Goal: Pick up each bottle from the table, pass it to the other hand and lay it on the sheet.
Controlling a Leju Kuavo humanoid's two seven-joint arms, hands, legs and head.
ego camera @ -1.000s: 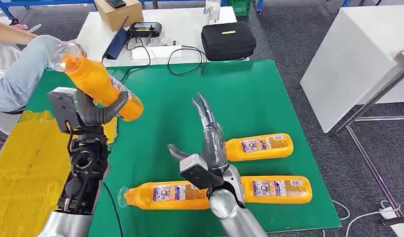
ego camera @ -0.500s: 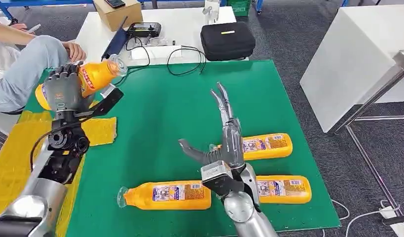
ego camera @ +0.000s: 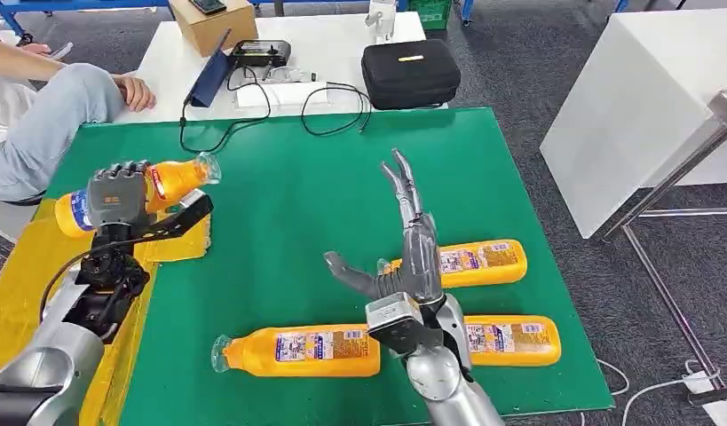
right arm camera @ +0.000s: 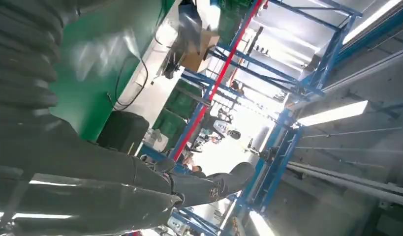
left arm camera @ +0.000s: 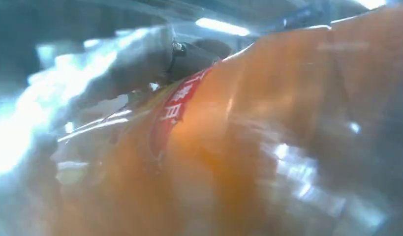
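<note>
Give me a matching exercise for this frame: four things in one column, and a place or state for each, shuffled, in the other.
Things:
1. left hand
2. right hand
3. black case
4. cardboard box

Place or state:
A. on the white table, at its left end
B. fingers spread, holding nothing, above the green mat
C. grips an orange bottle over the edge of the yellow sheet
D. on the white table, right next to the green mat

Pairs: 1-C, 2-B, 3-D, 4-A
</note>
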